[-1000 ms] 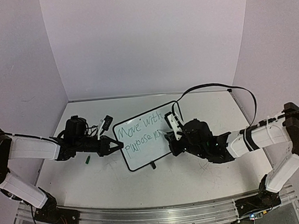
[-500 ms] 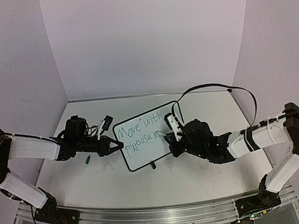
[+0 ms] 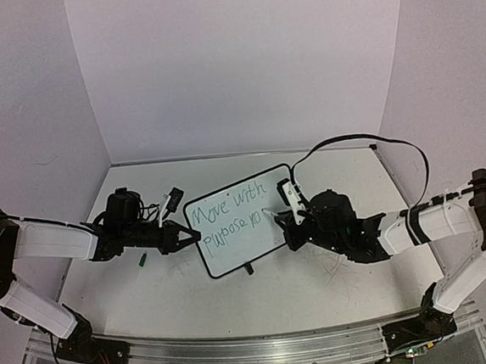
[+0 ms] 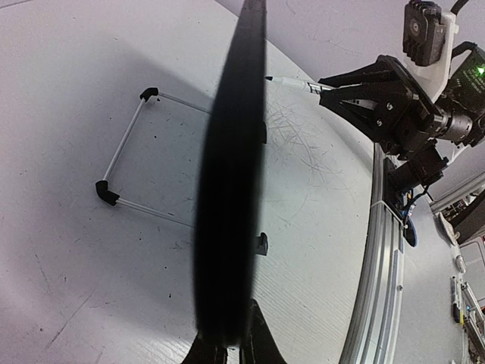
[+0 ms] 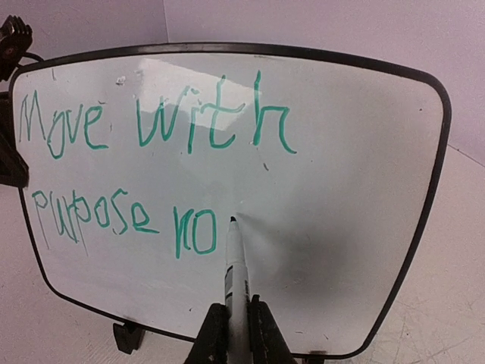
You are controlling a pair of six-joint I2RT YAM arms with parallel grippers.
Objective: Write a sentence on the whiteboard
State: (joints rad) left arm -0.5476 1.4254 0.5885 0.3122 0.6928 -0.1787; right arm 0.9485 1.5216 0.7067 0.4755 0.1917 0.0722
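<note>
While left tool [image 3: 190,235] clamps the whiteboard [image 3: 247,243] beside a green object [image 3: 143,260], right tool [image 5: 231,334] grips a marker [image 5: 234,265]

Robotics lab cell; bare backdrop walls [image 3: 241,63]; scuffed white tabletop [image 3: 320,286]; aluminium mounting rail [image 3: 258,353]

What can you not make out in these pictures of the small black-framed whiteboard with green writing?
Left wrist view: the small black-framed whiteboard stands edge-on, so its writing is hidden.
Top view: the small green object is too small to identify.
Right wrist view: the white marker runs off the bottom edge; whether its tip touches the board is unclear.
</note>
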